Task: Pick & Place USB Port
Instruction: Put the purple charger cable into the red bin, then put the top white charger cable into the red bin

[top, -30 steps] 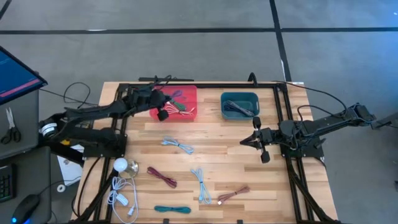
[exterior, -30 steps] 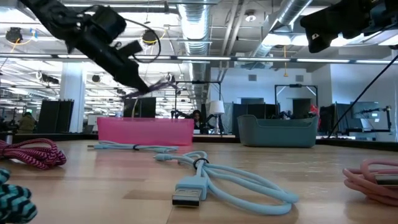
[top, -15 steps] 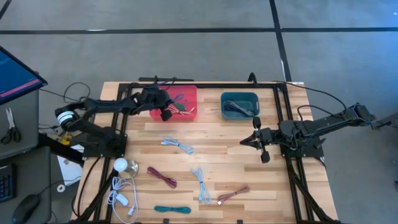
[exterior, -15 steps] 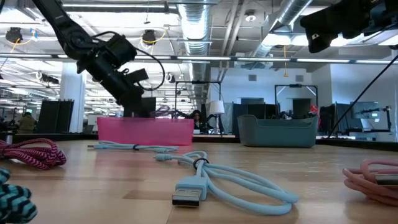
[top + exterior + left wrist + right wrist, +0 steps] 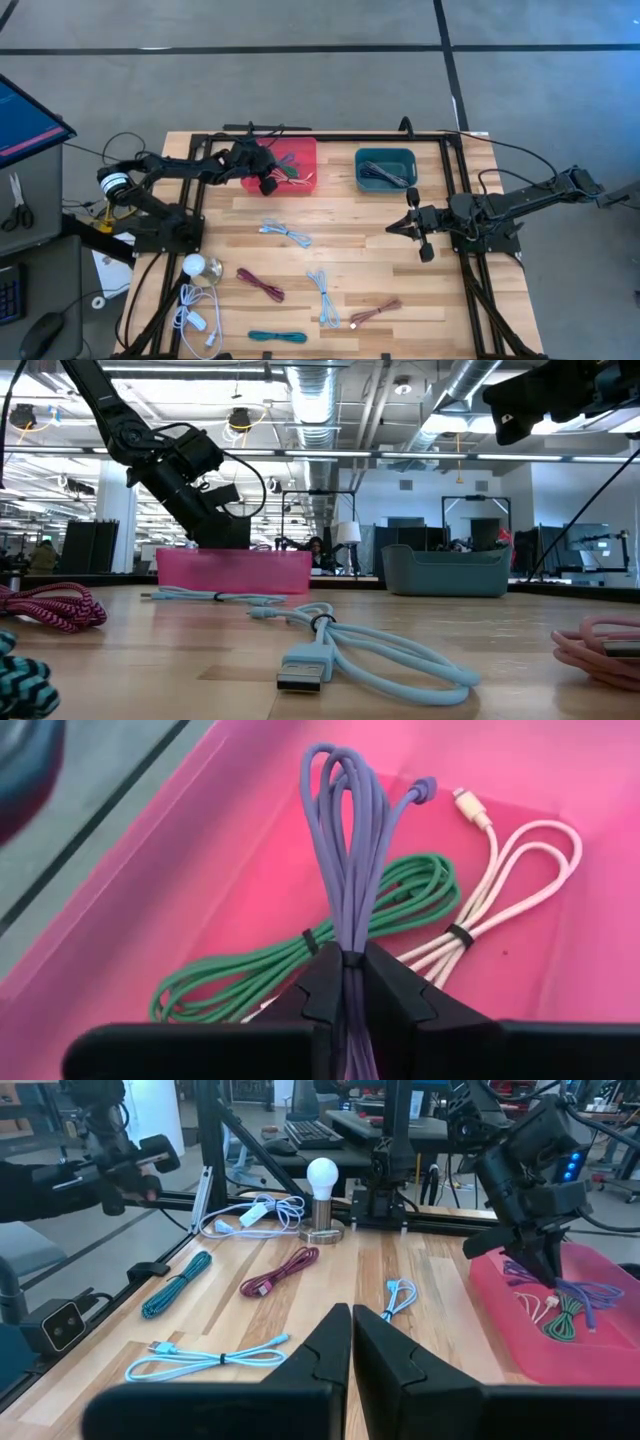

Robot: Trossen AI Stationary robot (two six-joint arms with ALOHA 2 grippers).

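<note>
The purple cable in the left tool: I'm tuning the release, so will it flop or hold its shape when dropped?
The purple cable is bundled by a tie, so it will likely drop as one limp bundle. Its loops would probably sag onto the green cable in the pink bin.

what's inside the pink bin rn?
Pink bin holds a green cable and a white cable; the left gripper holds a purple cable over them. Floor under them is hidden.

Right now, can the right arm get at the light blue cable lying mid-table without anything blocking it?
Probably yes. The right gripper hangs shut over bare wood, and the light blue cable lies loose with open table between them, though it is a long stretch.
</note>
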